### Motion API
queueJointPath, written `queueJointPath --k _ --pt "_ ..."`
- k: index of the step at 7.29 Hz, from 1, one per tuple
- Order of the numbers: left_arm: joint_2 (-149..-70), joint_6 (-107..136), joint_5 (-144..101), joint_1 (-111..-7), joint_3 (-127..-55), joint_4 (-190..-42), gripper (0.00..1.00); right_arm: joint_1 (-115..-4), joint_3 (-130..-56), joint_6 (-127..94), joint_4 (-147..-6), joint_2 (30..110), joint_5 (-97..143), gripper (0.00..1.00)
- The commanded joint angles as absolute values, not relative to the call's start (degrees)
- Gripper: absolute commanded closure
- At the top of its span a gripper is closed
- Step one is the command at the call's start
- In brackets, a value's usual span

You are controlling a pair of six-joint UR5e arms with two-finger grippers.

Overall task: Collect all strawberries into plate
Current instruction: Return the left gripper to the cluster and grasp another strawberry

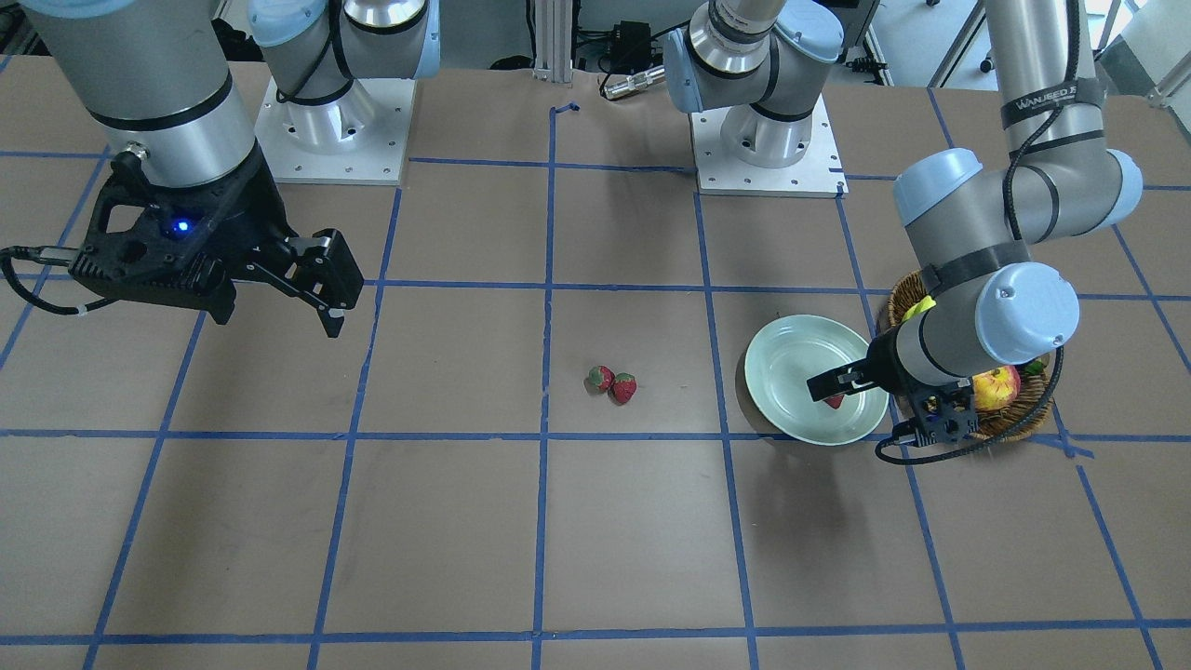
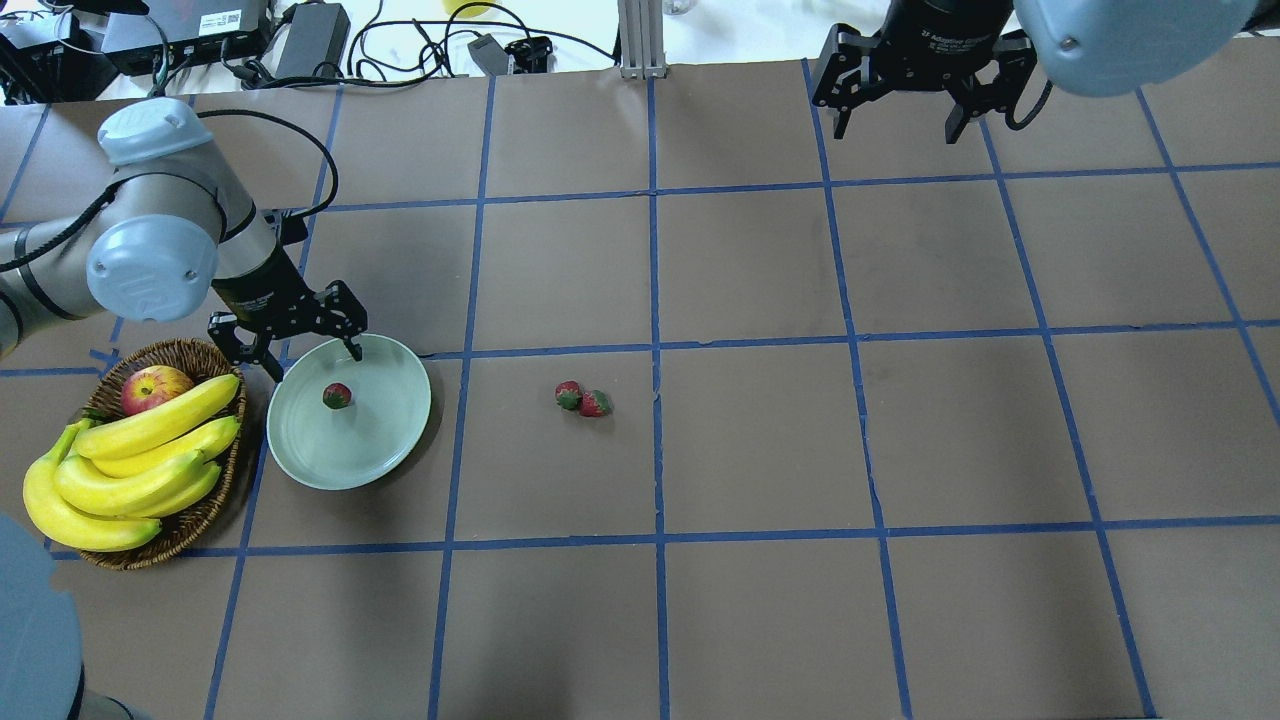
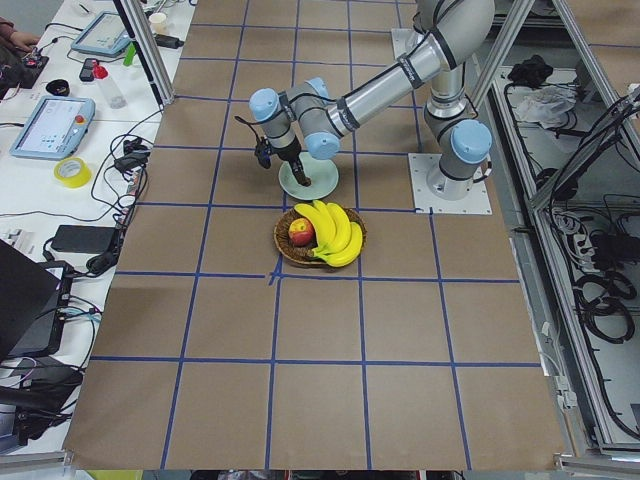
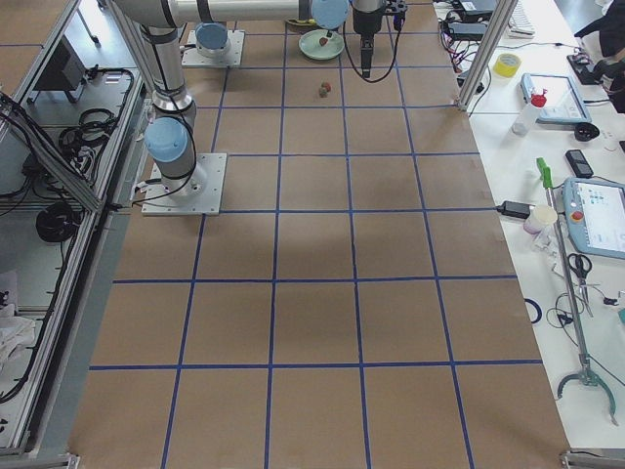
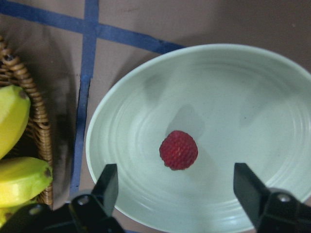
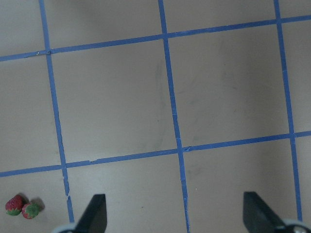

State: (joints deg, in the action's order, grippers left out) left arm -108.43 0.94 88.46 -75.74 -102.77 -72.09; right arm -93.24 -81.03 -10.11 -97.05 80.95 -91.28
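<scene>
One strawberry [image 2: 337, 396] lies in the pale mint plate [image 2: 372, 440], a little off its middle. My left gripper [image 2: 315, 362] hangs open just above it, and in the left wrist view the strawberry [image 5: 179, 150] rests on the plate [image 5: 243, 111] between the spread fingers, untouched. Two more strawberries [image 2: 569, 395] [image 2: 596, 403] lie side by side on the brown table to the plate's right. My right gripper [image 2: 903, 128] stays open and holds nothing high over the far right of the table. Its wrist view catches that pair of strawberries [image 6: 14, 204] in the lower left corner.
A wicker basket [image 2: 180, 535] with bananas [image 2: 140, 450] and an apple [image 2: 155, 388] stands directly left of the plate, close to my left arm. Blue tape lines grid the brown table. Cables and boxes lie beyond the far edge.
</scene>
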Motion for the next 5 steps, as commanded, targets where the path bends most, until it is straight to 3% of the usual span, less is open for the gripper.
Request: queueJointPath --k 1,5 --pt "-108.2 1.9 83.1 -81.9 -101.0 -71.5 0.0 -93.1 -81.0 -10.0 -97.0 80.9 -91.3 0.0" --pt "-109.8 12.2 76.7 -95.7 -103.3 -58.6 0.0 -93.1 -81.0 -9.9 -96.9 80.9 -91.6 0.0"
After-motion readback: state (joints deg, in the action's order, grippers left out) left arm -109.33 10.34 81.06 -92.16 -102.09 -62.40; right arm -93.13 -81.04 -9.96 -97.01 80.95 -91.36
